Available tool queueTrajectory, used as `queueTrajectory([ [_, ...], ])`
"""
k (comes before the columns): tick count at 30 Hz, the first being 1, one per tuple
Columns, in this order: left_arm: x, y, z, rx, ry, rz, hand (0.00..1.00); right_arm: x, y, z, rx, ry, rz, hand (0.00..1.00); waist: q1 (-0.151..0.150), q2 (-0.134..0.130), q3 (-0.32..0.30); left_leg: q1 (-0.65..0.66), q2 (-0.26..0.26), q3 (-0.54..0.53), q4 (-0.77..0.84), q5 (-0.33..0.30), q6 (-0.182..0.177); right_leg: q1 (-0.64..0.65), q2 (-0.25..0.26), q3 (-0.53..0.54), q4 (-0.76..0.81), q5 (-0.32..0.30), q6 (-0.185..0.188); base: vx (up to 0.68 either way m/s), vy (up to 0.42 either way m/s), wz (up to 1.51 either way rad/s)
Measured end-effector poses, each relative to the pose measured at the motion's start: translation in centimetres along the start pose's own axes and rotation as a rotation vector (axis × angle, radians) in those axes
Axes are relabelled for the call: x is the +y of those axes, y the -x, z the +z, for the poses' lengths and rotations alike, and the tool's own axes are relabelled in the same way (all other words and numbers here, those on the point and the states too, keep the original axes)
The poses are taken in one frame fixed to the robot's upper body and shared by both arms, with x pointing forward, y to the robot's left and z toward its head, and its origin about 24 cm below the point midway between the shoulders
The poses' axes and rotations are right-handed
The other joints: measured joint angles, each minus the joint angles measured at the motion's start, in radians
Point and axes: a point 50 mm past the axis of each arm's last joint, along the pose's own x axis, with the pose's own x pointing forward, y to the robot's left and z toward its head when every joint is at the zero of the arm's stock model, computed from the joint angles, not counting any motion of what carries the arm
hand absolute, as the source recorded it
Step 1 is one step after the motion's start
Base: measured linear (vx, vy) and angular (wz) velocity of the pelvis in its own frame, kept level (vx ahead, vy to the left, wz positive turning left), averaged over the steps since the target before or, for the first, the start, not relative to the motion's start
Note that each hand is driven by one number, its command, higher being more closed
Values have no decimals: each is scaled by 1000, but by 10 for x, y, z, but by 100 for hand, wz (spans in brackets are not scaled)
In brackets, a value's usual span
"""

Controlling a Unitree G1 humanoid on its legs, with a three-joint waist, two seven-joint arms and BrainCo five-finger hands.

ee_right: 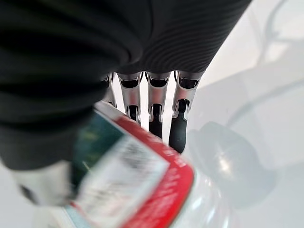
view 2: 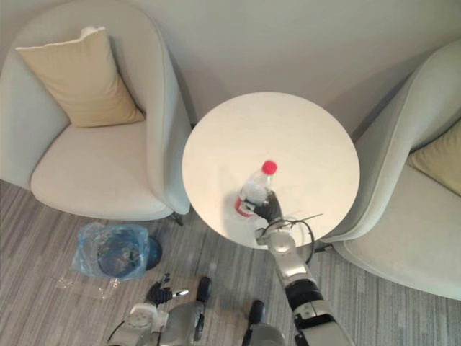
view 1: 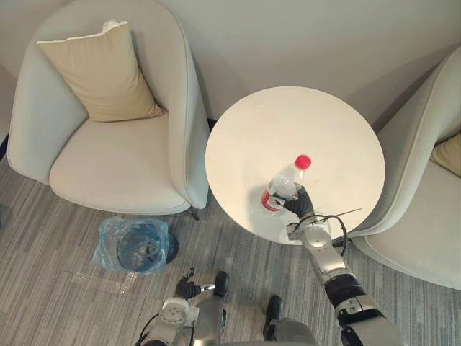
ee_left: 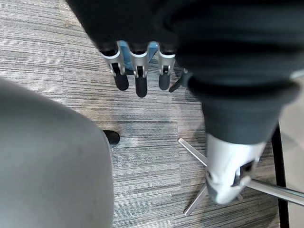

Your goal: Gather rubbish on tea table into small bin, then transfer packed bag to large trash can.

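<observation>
Right hand (view 1: 301, 205), fingers straight, touches the bottle (view 1: 283, 187) by the near edge of the table (view 1: 288, 130); probably light, slick, crushable: grasp mid-label.

Two armchairs (view 1: 115, 162) (view 1: 418, 209), two tan cushions (view 1: 101, 72) (view 1: 448, 153), one round table (view 1: 288, 130), one red-capped plastic bottle (view 1: 284, 185) and one bag-lined bin (view 1: 133, 245) at lower left.

Bottle partly hidden
The right hand (view 1: 299, 205) covers the bottle (view 1: 287, 180) at its middle, its label blurred close up; the small bin (view 1: 106, 245) seems too dim inside to read
</observation>
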Motion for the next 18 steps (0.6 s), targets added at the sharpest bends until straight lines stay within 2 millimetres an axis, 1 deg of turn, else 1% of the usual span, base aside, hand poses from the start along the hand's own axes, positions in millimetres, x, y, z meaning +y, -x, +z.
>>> queueTrajectory([
  [3,0,0,0,0,-2,-1,0,-2,8,1,-24,-12,-3,100,-2,0,0,3,-1,0,1,0,0,3,-1,2,0,0,0,0,0,0],
  [7,0,0,0,2,-31,-6,0,-6,29,5,-78,-25,6,100,-8,-1,0,27,0,18,-3,0,0,15,-4,23,4,-1,1,-12,16,-12],
  [10,-1,0,-3,15,-55,-9,0,-10,44,4,-96,-9,0,100,-21,-4,-3,55,-1,29,-8,-1,0,37,-6,38,4,-4,6,-31,12,-14],
  [12,1,1,-7,33,-69,-12,0,-12,58,5,-115,-1,5,100,-40,-13,-14,66,1,40,-14,0,0,38,-6,52,4,-4,7,-46,9,-17],
  [13,1,1,-8,35,-76,-16,0,-11,61,4,-116,2,7,100,-44,-16,-16,72,2,47,-17,0,0,38,-5,60,4,-4,7,-47,11,-27],
  [15,1,1,-12,51,-104,-33,0,-11,71,1,-111,10,13,100,-63,-25,-31,84,3,60,-22,0,0,38,-5,78,5,-4,8,-44,11,-22],
  [18,1,2,-15,61,-124,-40,0,-12,83,-2,-107,24,18,100,-65,-37,-53,95,8,77,-27,0,0,37,-2,95,2,-3,9,-36,7,-15],
])
